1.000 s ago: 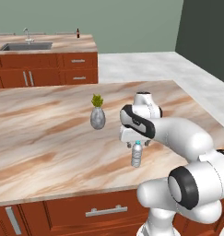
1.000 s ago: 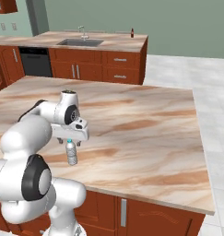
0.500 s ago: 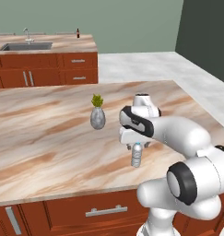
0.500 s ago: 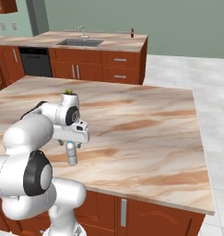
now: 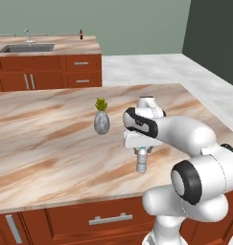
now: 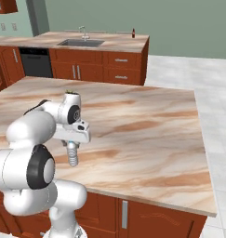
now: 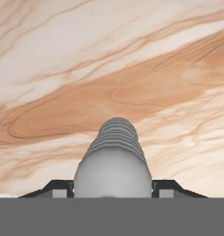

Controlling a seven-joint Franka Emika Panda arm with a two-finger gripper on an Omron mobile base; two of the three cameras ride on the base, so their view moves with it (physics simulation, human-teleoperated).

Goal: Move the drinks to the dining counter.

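Simulated kitchen, green walls, pale tile floor. In the foreground, a marble island top (image 5: 51,143) on red-brown cabinets. In the background, the dining counter (image 5: 65,45) with a built-in sink (image 5: 27,48) and faucet (image 5: 28,34).

Left base view, left to right:
- Sink basin: grey; contents cannot be made out at this size.
- Cola bottle (image 5: 80,34): small, dark, upright on the dining counter near its back edge, right of the sink. Also seen in the right base view (image 6: 133,33).
- Vase (image 5: 102,122): grey speckled, upright on the island, a green plant (image 5: 101,104) in its mouth. Well apart from the bottle.
- Water bottle (image 5: 142,161): clear greyish, ribbed, upright on the island near the front edge, right of the vase. Right base view (image 6: 73,154) gives the same standing. Fill level not discernible.

Gripper (image 5: 142,152): pointing straight down over the water bottle, hand body just above the cap end. In the hand view the bottle (image 7: 113,161) sits between the two dark fingertips (image 7: 58,188), one at each side of its shoulder, with no visible gap. Jaws partly closed, pressed against the bottle's sides. The bottle's base is on the marble in both base views.
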